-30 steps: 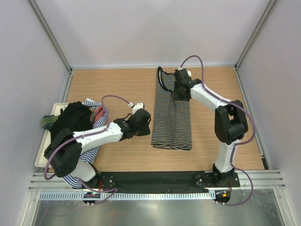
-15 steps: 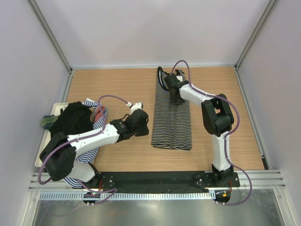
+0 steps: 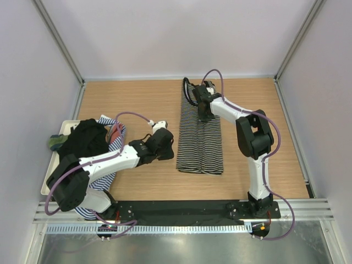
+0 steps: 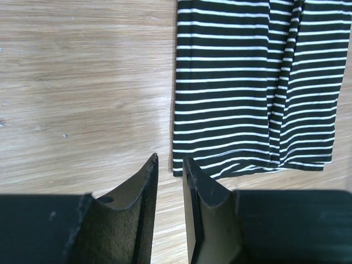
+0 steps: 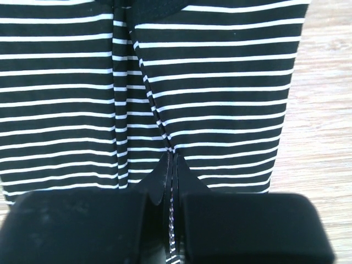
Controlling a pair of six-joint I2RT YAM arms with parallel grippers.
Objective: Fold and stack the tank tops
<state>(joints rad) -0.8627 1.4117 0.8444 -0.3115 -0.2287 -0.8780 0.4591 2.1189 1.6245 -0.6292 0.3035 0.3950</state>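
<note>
Right gripper (image 5: pixel 171 163) has just snapped shut, pinching the centre ridge of the striped top (image 3: pixel 201 144) near the middle of its length, mid-table. My left gripper (image 4: pixel 169 165) hovers slightly spread by the near-left corner. I judge the fold can begin.

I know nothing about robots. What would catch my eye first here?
The long striped top lying flat mid-table, with the right claw pinched shut on a fold of it near the middle of its length. Next, the heap of clothes piled on the white tray at the left edge, while the left claw hangs slightly open by the top's near corner.
</note>
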